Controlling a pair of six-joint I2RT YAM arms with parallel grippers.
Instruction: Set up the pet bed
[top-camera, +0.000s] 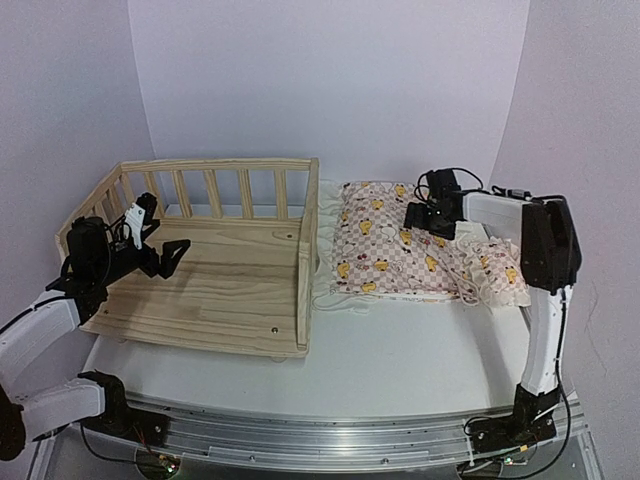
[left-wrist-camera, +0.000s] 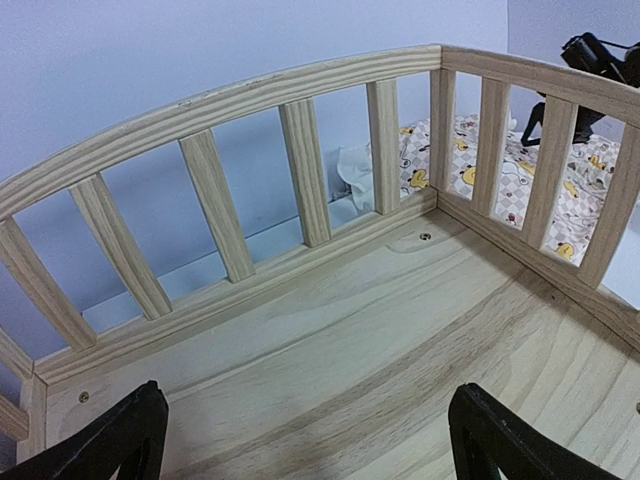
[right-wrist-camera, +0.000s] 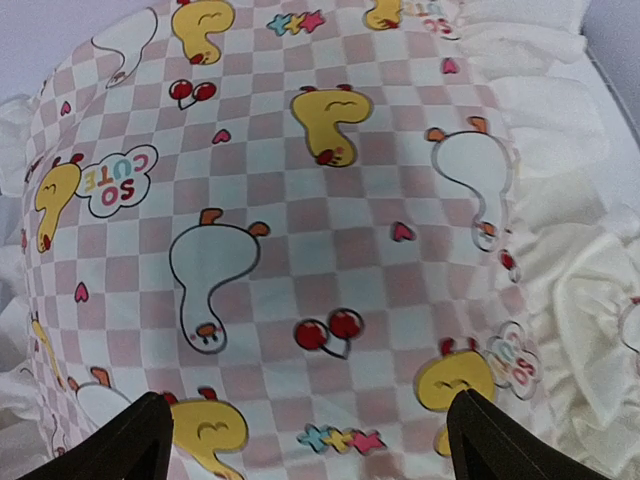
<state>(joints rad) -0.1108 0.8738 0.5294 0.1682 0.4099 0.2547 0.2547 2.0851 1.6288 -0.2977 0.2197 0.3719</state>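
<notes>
Plainly one pet bed (top-camera: 215, 290) on the left half of the white table (top-camera: 400, 350): pale grained wood, plank floor, flat upright slats under smooth top rails on three sides. Just beside its right rail, one soft cushion (top-camera: 390, 250), pink-and-white checks printed with yellow ducks, white ruffled edge. One small matching pillow (top-camera: 500, 265) against its right end. Two grippers: left gripper (top-camera: 160, 238) inside the frame above the planks, jaws spread wide, nothing held; right gripper (top-camera: 430, 215) over the cushion, likewise wide, empty.

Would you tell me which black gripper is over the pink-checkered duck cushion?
The right gripper, open above the cushion; the left gripper hovers open over the light-wood slatted pet bed.
</notes>
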